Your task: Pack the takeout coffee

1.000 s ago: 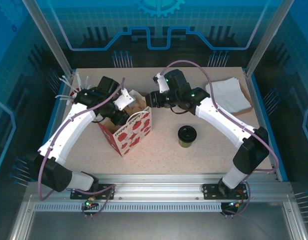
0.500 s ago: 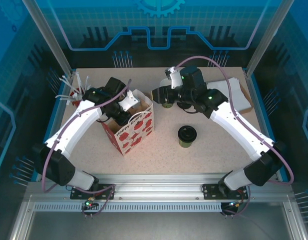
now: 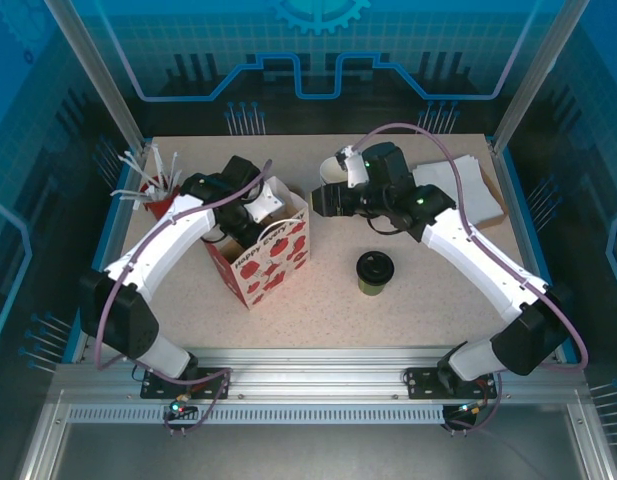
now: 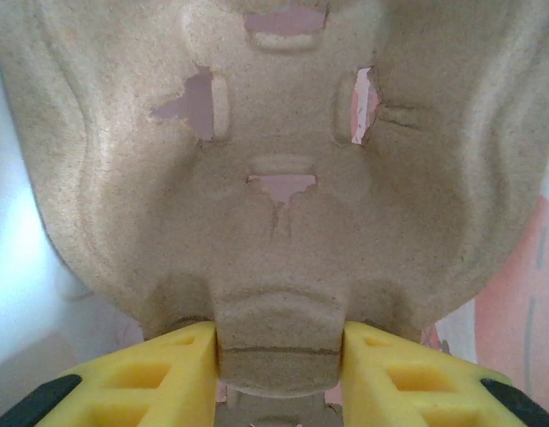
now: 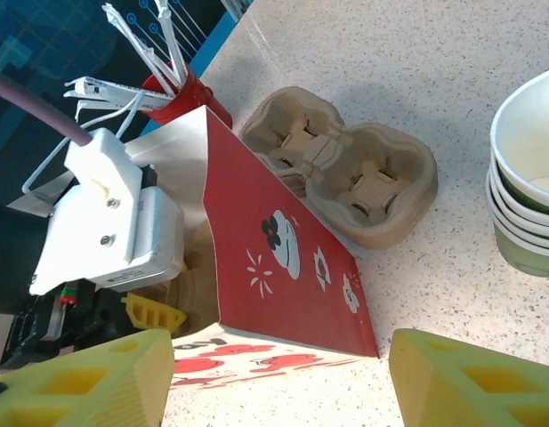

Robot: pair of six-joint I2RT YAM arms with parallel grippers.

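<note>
The takeout coffee point(image 3: 375, 271), a green cup with a black lid, stands alone on the table right of the red-and-white paper bag point(image 3: 265, 255). My left gripper point(image 3: 240, 220) reaches down into the bag's open top. Its yellow fingers point(image 4: 172, 374) are shut on the middle tab of a brown pulp cup carrier point(image 4: 274, 178), which sits between the bag's walls. My right gripper point(image 3: 324, 200) hangs open just right of the bag's rim, above and behind the coffee. Between its fingertips point(image 5: 281, 356) there is nothing but the bag's red side point(image 5: 278, 258) and the table beyond.
A second pulp carrier point(image 5: 345, 169) lies on the table behind the bag. A stack of lidless cups point(image 5: 532, 196) stands close to my right gripper. A red cup of stirrers point(image 3: 156, 192) is at the back left, white napkins point(image 3: 456, 190) at the back right.
My right gripper has opened wider and drawn back to the right, off the bag's rim. The left arm has shifted a little further over the bag with the carrier.
</note>
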